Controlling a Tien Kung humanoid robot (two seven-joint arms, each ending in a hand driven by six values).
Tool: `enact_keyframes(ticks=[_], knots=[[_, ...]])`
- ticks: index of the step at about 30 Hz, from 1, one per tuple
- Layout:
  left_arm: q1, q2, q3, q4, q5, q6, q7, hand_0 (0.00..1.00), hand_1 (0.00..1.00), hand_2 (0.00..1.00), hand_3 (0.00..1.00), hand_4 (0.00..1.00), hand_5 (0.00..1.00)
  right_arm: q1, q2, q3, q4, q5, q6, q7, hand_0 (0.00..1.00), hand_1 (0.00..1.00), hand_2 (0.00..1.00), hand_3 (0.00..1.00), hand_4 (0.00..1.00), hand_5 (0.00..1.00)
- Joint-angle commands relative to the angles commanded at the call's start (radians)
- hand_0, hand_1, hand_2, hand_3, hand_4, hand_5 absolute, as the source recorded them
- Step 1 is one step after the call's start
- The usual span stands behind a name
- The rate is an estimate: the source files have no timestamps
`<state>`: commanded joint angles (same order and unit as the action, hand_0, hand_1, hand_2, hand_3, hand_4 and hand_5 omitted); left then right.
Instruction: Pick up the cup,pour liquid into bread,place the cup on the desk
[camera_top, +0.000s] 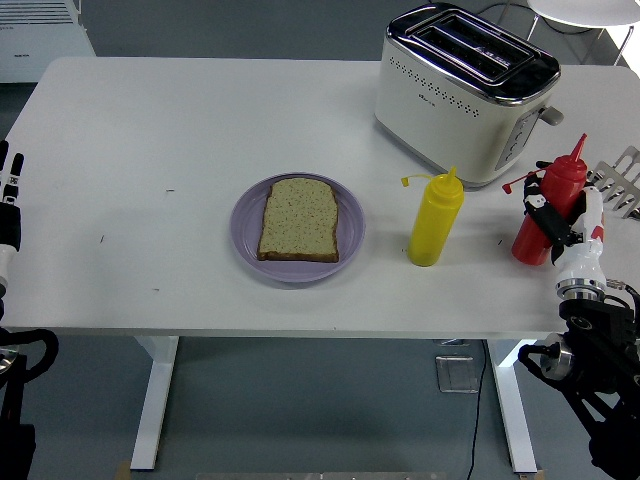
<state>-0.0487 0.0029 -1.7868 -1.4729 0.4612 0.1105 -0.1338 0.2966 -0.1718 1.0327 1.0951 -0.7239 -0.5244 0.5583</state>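
Red squeeze bottle (548, 212) at the right side of the white desk (150, 130), gripped by the right hand (558, 222); dark fingers (537, 205) wrap its body, and it leans a little right. No cup visible; the red bottle looks like the task's thing. Can't tell if its base has cleared the desk. Left hand (10, 195) rests at the left edge, fingers pointing forward, holding nothing.

Bread (299, 219) lies flat on a purple plate (350, 232) near desk centre. Yellow squeeze bottle (434, 218) stands between plate and red bottle, open cap hanging off to the left. Toaster (464, 92) far right, metal rack (620, 182) at the right edge.

Step in hand, my read: secure grip and lift. To do it well: keep the wrap firm without squeezing, lift straight up, carry left high enough to pass over the yellow bottle, tip the nozzle only once over the bread.
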Motion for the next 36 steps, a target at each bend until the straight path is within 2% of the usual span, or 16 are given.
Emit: enact_keyframes(ticks=[9,16,25,30,36], knots=[[0.001,0.000,0.003,0.000,0.000,0.000,0.000,0.808,0.742,0.731,0.720,0.488,0.998,-0.008,-0.013,0.020,0.064,0.004,-0.015,-0.003,0.100,0.241,0.352,0.480,0.562,0.143],[0.003,0.001,0.004,0.000,0.000,0.001,0.000,0.808,0.742,0.731,0.720,0.488,0.998,-0.012,-0.037,0.045,0.165,-0.059,-0.024,-0.031,0.097,0.232,0.351,0.481,0.550,0.141],[0.002,0.001,-0.002,-0.001,0.000,0.001,0.000,0.808,0.742,0.730,0.720,0.489,0.998,0.017,-0.088,0.066,0.302,-0.248,-0.044,-0.129,0.097,0.208,0.349,0.482,0.536,0.141],[-0.002,0.001,-0.006,-0.002,-0.001,0.000,0.000,0.807,0.741,0.730,0.720,0.489,0.998,0.073,-0.125,0.074,0.370,-0.407,-0.060,-0.196,0.097,0.211,0.347,0.481,0.528,0.149],[-0.002,0.000,-0.009,-0.001,-0.002,0.001,0.000,0.807,0.741,0.730,0.719,0.488,0.998,0.158,-0.132,0.039,0.407,-0.580,-0.086,-0.270,0.100,0.224,0.351,0.483,0.532,0.146]])
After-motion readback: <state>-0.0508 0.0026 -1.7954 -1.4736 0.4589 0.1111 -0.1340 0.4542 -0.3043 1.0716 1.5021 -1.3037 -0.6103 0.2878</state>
